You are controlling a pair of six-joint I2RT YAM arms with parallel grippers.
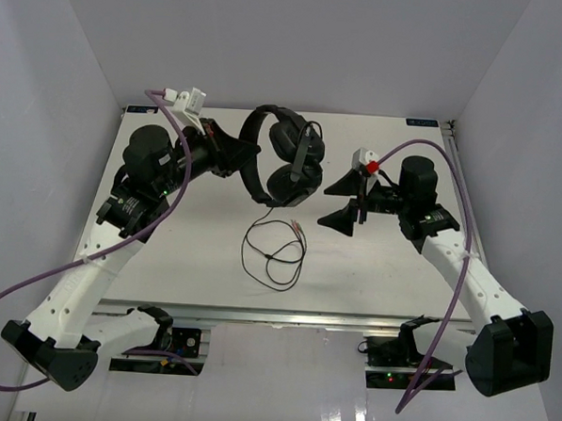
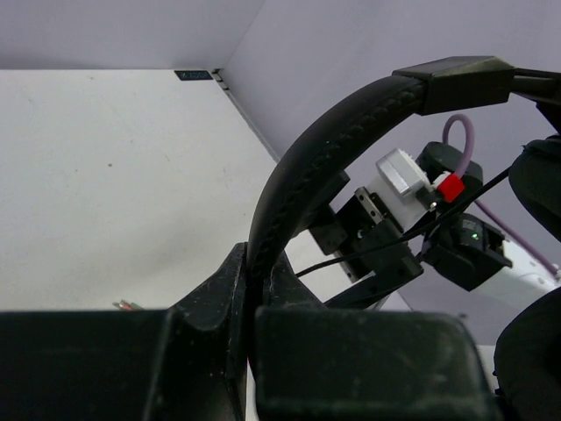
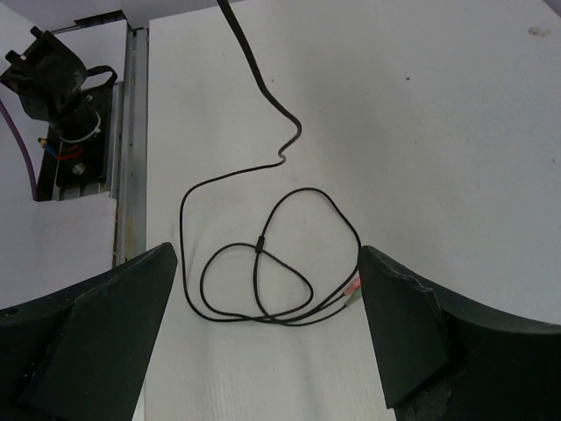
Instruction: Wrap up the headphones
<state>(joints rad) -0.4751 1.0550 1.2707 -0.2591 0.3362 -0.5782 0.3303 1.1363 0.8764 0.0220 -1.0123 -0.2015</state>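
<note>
The black headphones [image 1: 282, 154] hang in the air at the table's back middle, earcups stacked to the right of the arched headband. My left gripper [image 1: 246, 150] is shut on the headband [image 2: 302, 167], which runs up from between its jaws in the left wrist view. The thin black cord [image 1: 272, 252] drops from the earcups and lies in loose loops on the table, its small pink and green plugs [image 3: 352, 294] at the loops' right side. My right gripper [image 1: 349, 203] is open and empty, right of the earcups and above the cord [image 3: 263, 263].
White walls close in the table on the left, back and right. A metal rail [image 1: 285, 316] runs along the table's near edge. Purple robot cables [image 1: 456, 286] trail from both arms.
</note>
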